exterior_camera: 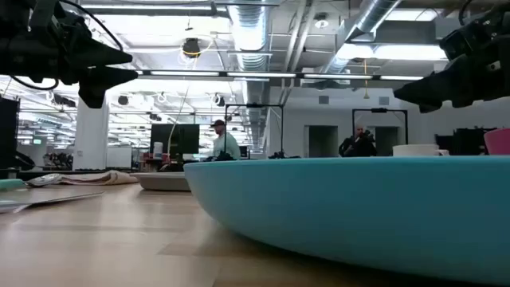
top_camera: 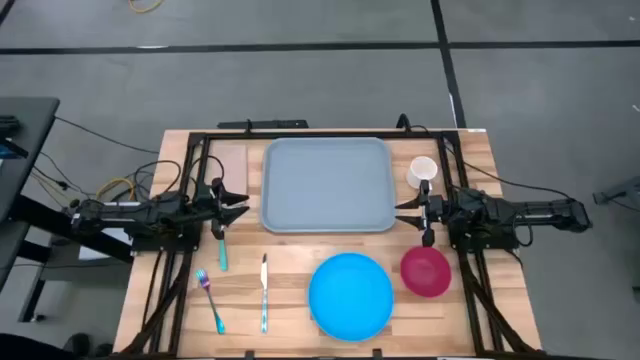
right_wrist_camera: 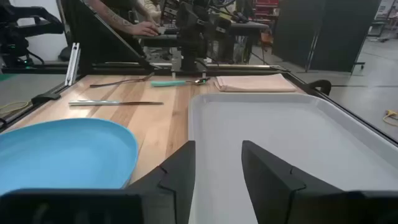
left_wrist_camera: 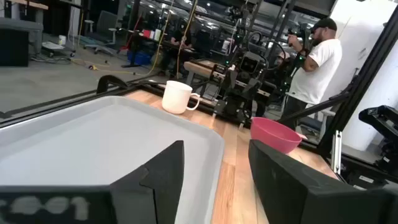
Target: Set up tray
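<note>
High view: my left gripper (top_camera: 243,203) and right gripper (top_camera: 402,212) flank tray (top_camera: 327,185), both spread, holding nothing.

Left wrist view: tray just ahead, bare, grey-blue, raised rim; mug (left_wrist_camera: 178,97) beyond.

Right wrist view: blue plate (right_wrist_camera: 62,152) beside tray; careless reach could likely shove tray.

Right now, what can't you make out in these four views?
- Low view: the blue plate fills the foreground and hides most of the tray.
- High view: the spoon bowl lies under the left hand.
- High view: fork tines too small to count.
- Left wrist view: the pink bowl is partly behind a finger.
</note>
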